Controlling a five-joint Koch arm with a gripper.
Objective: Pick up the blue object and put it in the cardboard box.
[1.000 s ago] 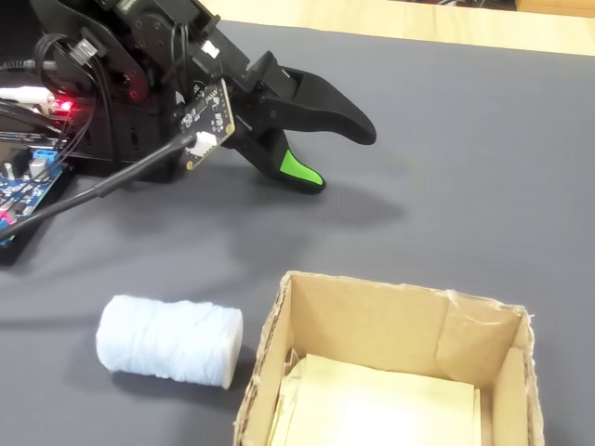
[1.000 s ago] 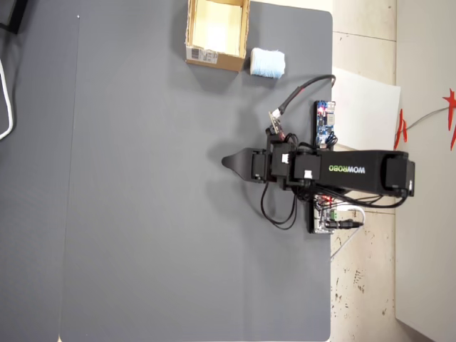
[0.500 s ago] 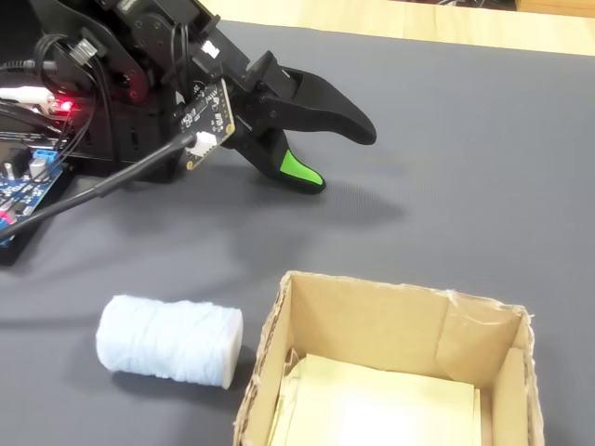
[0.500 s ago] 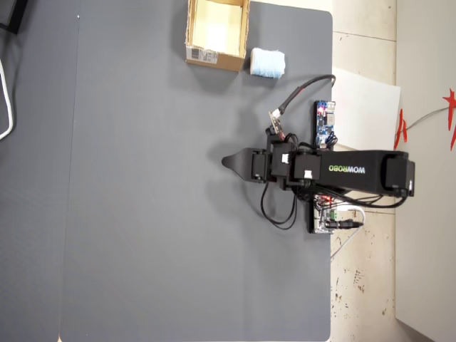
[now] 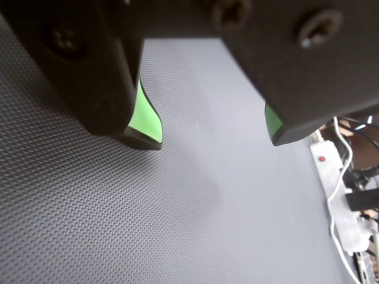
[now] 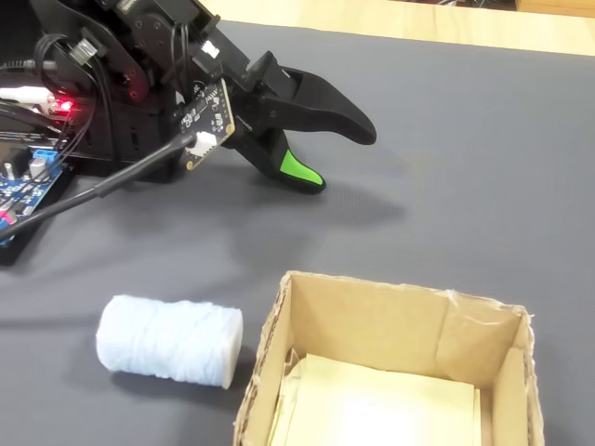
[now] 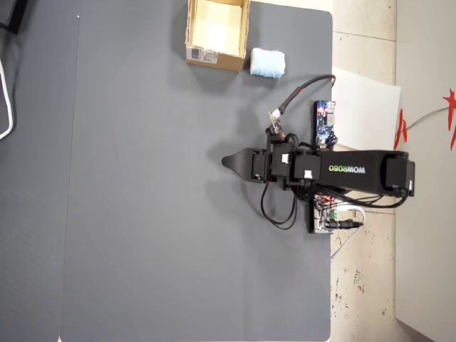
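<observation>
The blue object (image 6: pixel 169 341) (image 7: pixel 268 63) is a pale blue, soft roll lying on its side on the grey mat, right beside the cardboard box (image 6: pixel 372 321) (image 7: pixel 206 57). The box stands open at the top, with a cream lining and a white label on one side. My gripper (image 6: pixel 339 158) (image 7: pixel 225 162) (image 5: pixel 214 141) hovers low over bare mat, well away from both. It is open: the green-padded fingertips (image 5: pixel 145 121) stand apart with only mat between them. The wrist view shows neither the blue object nor the box.
A blue circuit board (image 6: pixel 23 181) (image 7: pixel 325 122) and cables lie by the arm's base at the mat's edge. A white power strip (image 5: pixel 337 195) sits off the mat. A white sheet (image 7: pixel 363 107) lies on the floor beside the table.
</observation>
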